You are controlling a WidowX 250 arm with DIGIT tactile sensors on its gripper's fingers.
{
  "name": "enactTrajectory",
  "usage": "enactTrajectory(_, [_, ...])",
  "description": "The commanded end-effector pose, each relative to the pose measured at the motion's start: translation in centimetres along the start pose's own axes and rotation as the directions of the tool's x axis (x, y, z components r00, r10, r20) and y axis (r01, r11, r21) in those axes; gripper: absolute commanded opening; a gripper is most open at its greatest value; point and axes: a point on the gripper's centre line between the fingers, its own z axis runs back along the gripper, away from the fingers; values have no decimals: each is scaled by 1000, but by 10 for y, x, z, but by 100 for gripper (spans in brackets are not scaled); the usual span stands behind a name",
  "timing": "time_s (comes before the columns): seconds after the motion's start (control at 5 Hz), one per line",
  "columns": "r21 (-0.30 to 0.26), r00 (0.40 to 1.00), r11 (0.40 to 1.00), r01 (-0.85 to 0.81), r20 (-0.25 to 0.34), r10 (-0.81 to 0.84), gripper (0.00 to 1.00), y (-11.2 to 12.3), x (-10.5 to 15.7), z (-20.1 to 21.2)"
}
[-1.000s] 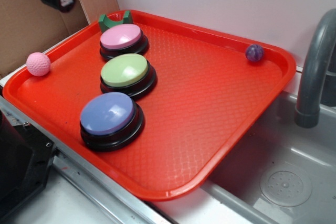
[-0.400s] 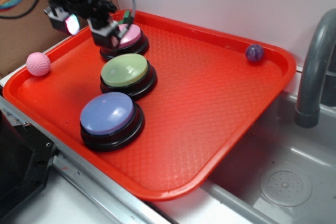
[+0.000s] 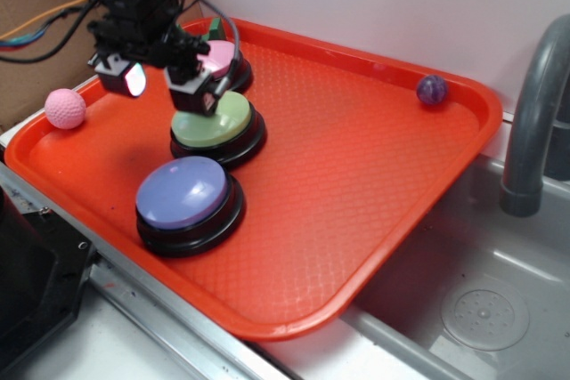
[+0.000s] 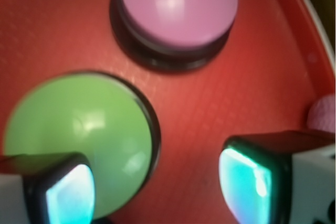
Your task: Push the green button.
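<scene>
Lowered and shifted forward since a moment ago, the tool, wide open and empty, is held over the green button, mid-tray between pink and blue ones; one finger is best centred first.

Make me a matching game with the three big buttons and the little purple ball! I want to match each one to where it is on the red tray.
Things:
1. green button
2. pink button
3. blue button
4. purple ball

Places:
A. alone by the far right rim
B. nearest the front edge
C. middle of the row, under one gripper finger
D. back of the row

Pairs: 1-C, 2-D, 3-B, 4-A
</scene>
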Motion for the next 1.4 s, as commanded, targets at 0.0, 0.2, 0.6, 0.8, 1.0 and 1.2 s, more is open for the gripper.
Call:
enactTrajectory(0.0, [-18,999,1000,9,33,-9,100,-9,1,-7])
enactTrajectory(0.2, [22,999,1000,21,25,-21,100,-8,2,9])
enactTrajectory(0.6, [3,996,1000,-5,89,5,100,9,4,68])
enactTrajectory(0.8, [-42,995,999,7,101,-3,100,14,5,88])
enactTrajectory(1.0, [-27,999,999,31,-16,-32,100,19,0,102])
enactTrajectory(1.2, [-18,999,1000,12,30,-12,100,22,-5,110])
